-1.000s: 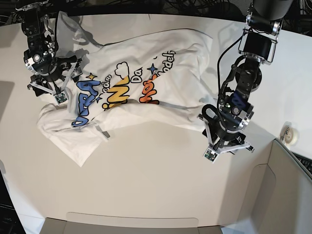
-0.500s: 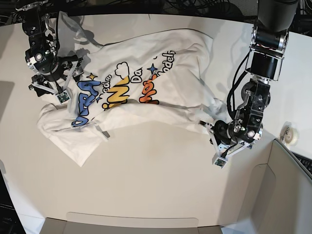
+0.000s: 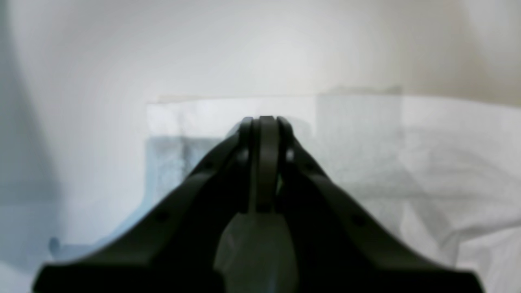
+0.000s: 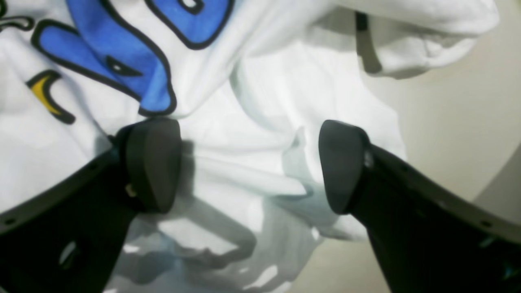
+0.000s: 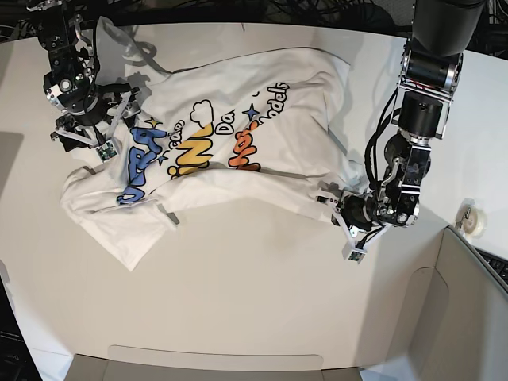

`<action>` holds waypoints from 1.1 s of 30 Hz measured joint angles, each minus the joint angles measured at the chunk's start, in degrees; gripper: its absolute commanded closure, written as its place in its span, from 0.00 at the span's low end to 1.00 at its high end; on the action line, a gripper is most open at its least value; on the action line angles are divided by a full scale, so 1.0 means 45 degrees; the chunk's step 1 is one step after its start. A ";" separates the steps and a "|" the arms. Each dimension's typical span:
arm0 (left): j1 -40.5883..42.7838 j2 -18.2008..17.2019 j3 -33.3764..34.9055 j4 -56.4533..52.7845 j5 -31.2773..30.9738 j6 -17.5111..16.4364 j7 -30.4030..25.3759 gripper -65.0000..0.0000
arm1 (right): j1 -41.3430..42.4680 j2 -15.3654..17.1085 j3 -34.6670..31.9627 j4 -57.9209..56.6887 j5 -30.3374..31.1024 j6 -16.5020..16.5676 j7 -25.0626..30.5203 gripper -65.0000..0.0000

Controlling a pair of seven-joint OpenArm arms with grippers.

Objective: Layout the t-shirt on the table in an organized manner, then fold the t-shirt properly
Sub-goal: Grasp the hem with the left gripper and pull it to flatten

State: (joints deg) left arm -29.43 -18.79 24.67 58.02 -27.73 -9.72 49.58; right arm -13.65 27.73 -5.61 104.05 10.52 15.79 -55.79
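The t-shirt (image 5: pixel 230 151) lies rumpled, print up, across the far half of the white surface (image 5: pixel 254 302). The left claw (image 5: pixel 343 213) is pinched closed on its near corner; the right claw (image 4: pixel 248 162) hangs wide over the blue lettering (image 4: pixel 122 61).

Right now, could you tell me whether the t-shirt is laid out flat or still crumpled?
Crumpled. The t-shirt lies face up on the table, but its lower part is folded over and bunched in wrinkles, partly hiding the print.

left hand (image 5: pixel 340 208) now closed on t-shirt (image 5: pixel 238 119) corner, cloth tugged
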 measured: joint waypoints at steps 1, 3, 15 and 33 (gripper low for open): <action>-0.0068 0.0000 0.0019 -0.0272 -0.0005 0.0010 -0.0151 0.95 | 0.0000 -0.0010 0.0000 0.0000 0.0010 0.0000 0.0005 0.20; -0.0151 0.0005 0.0005 -0.0733 -0.0005 0.0146 -0.0578 0.95 | -0.0005 -0.0005 0.0000 0.0010 0.0073 0.0000 0.0000 0.20; -0.0262 -0.0670 0.0005 -0.1258 0.0257 0.6445 -0.1826 0.95 | -0.0194 0.0000 0.0015 0.0063 0.0151 -0.0005 0.0141 0.20; 0.2730 0.0296 -0.7606 0.9952 -0.1287 0.3925 0.5231 0.46 | -0.0413 -0.0185 0.2399 0.2278 0.0214 0.0588 -0.1904 0.20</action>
State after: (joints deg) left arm -17.15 -17.45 -9.56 102.80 -33.52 7.94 73.12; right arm -15.51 26.89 5.19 114.30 11.49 18.44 -64.36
